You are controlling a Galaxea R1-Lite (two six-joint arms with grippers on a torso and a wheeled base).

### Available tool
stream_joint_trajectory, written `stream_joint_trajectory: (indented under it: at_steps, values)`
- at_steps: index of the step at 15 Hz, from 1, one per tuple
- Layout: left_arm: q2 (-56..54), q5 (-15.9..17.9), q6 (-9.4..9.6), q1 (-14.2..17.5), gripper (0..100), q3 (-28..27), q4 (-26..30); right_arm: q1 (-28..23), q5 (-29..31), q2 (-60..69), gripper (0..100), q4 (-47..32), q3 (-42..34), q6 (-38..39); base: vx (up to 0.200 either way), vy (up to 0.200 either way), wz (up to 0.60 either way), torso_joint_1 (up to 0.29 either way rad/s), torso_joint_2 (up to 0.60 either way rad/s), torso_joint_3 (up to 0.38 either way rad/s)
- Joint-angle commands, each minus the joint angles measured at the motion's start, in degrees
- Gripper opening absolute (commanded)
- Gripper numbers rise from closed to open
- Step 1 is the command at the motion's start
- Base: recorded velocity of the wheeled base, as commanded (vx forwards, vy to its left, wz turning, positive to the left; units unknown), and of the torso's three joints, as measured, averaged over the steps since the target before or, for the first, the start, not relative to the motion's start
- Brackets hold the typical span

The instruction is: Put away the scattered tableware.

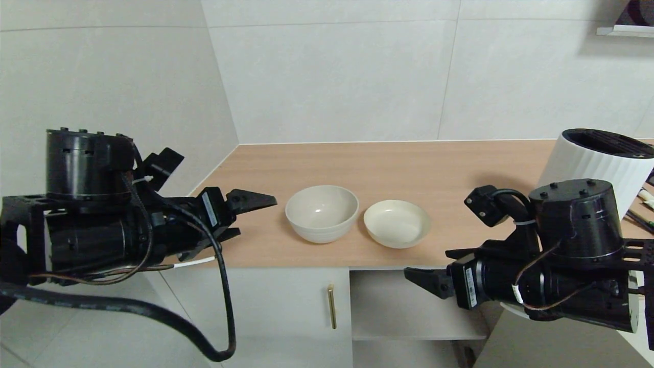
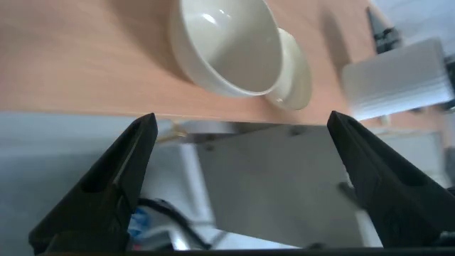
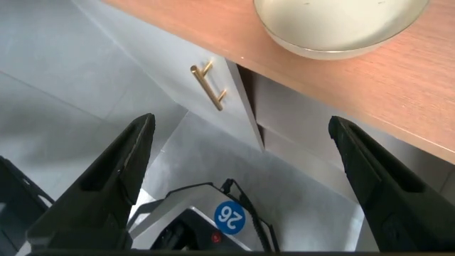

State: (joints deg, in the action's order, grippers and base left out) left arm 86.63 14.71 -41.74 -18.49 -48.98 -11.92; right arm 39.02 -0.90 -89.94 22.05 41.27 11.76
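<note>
Two empty bowls stand side by side near the front edge of the wooden counter (image 1: 388, 163): a deep white bowl (image 1: 321, 212) (image 2: 227, 43) and, to its right, a shallower cream bowl (image 1: 397, 223) (image 2: 297, 75) (image 3: 334, 25). My left gripper (image 1: 255, 217) (image 2: 242, 121) hovers open and empty at the counter's front left corner, a little left of the deep bowl. My right gripper (image 1: 426, 266) (image 3: 242, 122) is open and empty too, in front of and below the counter edge, beneath the cream bowl.
A tall white ribbed container (image 1: 603, 163) (image 2: 402, 78) stands at the counter's right end, with pens (image 1: 645, 204) beside it. Under the counter are a cabinet door with a gold handle (image 1: 332, 306) (image 3: 208, 85) and an open shelf (image 1: 409, 306). Tiled walls close the left and back.
</note>
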Motion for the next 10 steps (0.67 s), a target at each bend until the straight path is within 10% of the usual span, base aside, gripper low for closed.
stream_joint_trajectory:
  at_steps: [1, 5, 10]
  values:
    - [3.0, 0.0, -2.47, -0.6, 100, -1.9, 0.1, 0.0, 0.1, -1.4, 100, -0.5, 1.4, 0.2, 0.0, 0.0, 0.0, 0.0, 0.0, 0.0]
    - [4.4, -0.1, -5.19, -0.7, 100, -3.2, -0.3, -1.1, 1.6, -4.7, 100, -14.8, 14.1, 12.8, 0.0, 0.0, 0.0, 0.0, 0.0, 0.0]
    - [12.3, -8.6, -5.46, -4.2, 100, -5.2, -1.3, -3.8, 14.1, -13.4, 100, -22.0, 25.3, 22.4, 0.0, 0.0, 0.0, 0.0, 0.0, 0.0]
